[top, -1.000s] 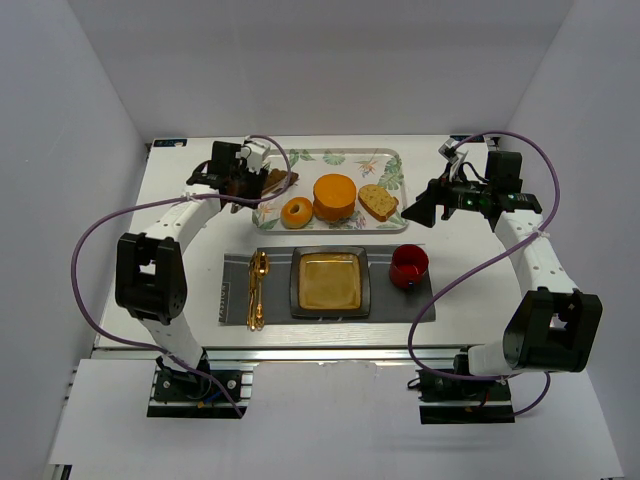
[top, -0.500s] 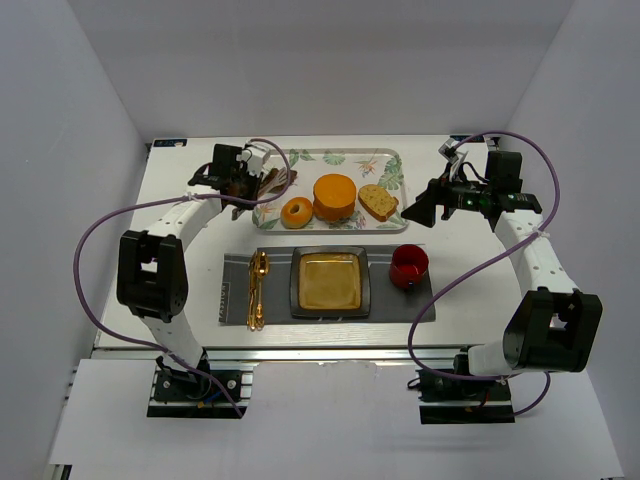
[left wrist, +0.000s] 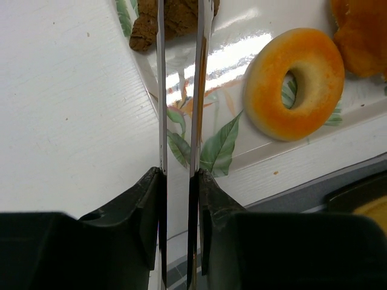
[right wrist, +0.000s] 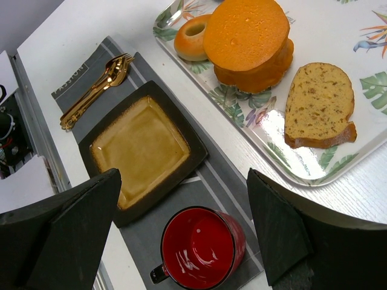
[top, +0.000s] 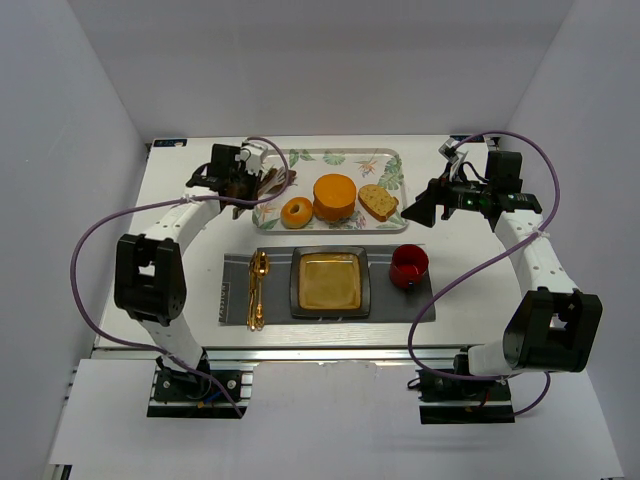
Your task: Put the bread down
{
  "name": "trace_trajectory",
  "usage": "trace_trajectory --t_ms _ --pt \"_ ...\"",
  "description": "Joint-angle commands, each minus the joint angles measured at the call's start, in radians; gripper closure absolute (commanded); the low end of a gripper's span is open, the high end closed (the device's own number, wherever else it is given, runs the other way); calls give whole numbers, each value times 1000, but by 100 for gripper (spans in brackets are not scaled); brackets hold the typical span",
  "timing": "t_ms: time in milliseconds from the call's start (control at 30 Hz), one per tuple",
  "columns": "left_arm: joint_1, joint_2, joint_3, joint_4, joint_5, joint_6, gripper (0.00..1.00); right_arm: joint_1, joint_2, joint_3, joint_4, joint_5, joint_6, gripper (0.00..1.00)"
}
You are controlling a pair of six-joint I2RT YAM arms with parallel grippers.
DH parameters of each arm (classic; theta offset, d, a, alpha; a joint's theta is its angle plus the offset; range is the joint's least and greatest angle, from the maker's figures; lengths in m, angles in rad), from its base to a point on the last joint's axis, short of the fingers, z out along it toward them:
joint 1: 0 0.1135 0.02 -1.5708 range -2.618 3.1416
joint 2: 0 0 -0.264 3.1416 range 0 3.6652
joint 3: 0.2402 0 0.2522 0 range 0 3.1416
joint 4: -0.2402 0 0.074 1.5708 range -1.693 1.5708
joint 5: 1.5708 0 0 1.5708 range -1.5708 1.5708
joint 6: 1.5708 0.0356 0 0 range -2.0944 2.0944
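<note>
At the left end of the tray (top: 345, 160), in the upper centre of the top view, the left gripper (left wrist: 179, 24) holds its thin blades nearly together across the bread (left wrist: 144, 33). It seems to pinch the bread at the middle, and the long axis of the bread lies crosswise to the blades, at the top edge of the wrist view. The right gripper (top: 422, 207) waits at the right with jaws wide and empty, so the left arm is clearly nearer to the small, dark brown, lumpy bread.
</note>
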Motion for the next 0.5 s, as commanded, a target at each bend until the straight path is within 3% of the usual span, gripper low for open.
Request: trace_trajectory --t_ms 0,200,467 --pt "3 -114 -1 51 7 -35 100 -4 -13 16 17 -28 8 11" --pt "3 -185 1 47 38 -58 100 -4 -16 17 17 -31 8 11" --pt "-10 -376 -115 -34 154 -114 100 -4 -23 21 15 -28 7 11"
